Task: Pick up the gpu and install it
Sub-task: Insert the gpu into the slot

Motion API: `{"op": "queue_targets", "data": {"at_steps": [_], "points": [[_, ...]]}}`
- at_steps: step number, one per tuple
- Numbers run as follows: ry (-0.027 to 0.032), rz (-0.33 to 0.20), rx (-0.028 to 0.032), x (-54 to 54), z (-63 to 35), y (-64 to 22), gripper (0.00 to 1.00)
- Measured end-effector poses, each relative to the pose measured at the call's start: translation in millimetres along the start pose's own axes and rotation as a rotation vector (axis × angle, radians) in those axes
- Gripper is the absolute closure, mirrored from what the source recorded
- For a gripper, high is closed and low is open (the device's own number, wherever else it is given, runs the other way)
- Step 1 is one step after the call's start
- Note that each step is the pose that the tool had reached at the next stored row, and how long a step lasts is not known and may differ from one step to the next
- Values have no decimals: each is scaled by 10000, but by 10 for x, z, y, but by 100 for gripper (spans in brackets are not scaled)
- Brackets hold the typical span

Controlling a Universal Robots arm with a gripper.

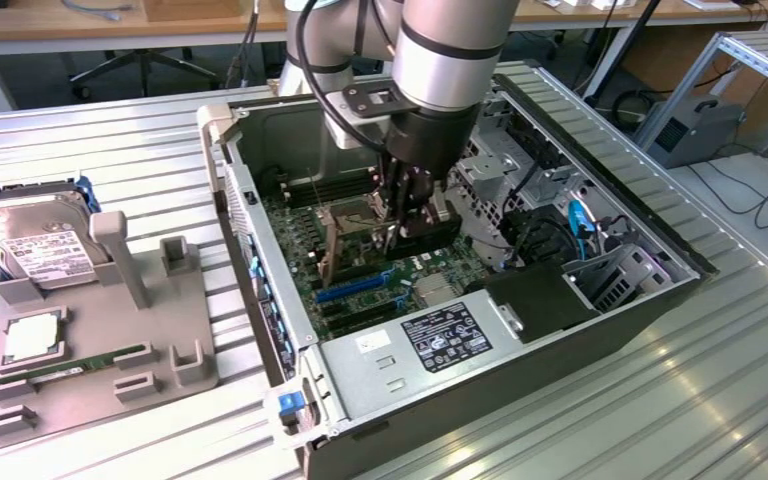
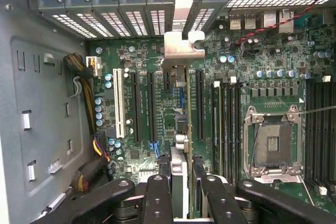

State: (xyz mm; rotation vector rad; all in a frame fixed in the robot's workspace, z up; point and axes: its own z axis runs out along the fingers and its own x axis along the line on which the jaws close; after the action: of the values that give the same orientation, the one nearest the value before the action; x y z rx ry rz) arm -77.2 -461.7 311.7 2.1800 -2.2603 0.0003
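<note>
Inside the open computer case (image 1: pixel 384 350), my gripper (image 1: pixel 398 215) is shut on the gpu (image 1: pixel 333 245), a thin brownish card held on edge just above the motherboard (image 1: pixel 357 290). In the wrist view the gpu (image 2: pixel 180 171) appears edge-on between my black fingers (image 2: pixel 157 198). Its pale metal end bracket (image 2: pixel 182 51) reaches toward the rear slot openings (image 2: pixel 131 22) of the case. The card hangs over the row of black expansion slots (image 2: pixel 199 103); I cannot tell whether its lower edge touches a slot.
A grey fixture tray (image 1: pixel 157 330) at the exterior view's left holds a hard drive (image 1: pixel 37 245), a CPU (image 1: pixel 31 335) and a green RAM stick (image 1: pixel 71 365). The case's walls, drive cage (image 1: pixel 491 165) and cables (image 1: pixel 578 225) hem in the arm. An open CPU socket (image 2: pixel 273 145) lies beside the slots.
</note>
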Motion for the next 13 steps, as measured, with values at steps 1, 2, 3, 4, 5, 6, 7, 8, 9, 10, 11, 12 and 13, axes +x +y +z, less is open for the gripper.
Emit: {"op": "queue_targets", "data": {"at_steps": [1,2,3,4,5,6,7,8,9,10,11,12,13], "points": [[0,1,0,0,0,1,73],[0,0,0,0,3,4,73],[-1,1,0,1,5,9,73],[0,1,0,1,5,13,73],[-1,0,0,1,6,18,73],[-2,1,1,1,8,27,73],[-1,1,1,1,9,36,73],[-1,0,1,2,13,60,73],[1,0,0,3,14,65,73],[2,-1,-1,3,15,67,73],[0,-1,0,3,19,70,73],[0,0,0,3,21,71,73],[0,0,0,3,23,71,73]]}}
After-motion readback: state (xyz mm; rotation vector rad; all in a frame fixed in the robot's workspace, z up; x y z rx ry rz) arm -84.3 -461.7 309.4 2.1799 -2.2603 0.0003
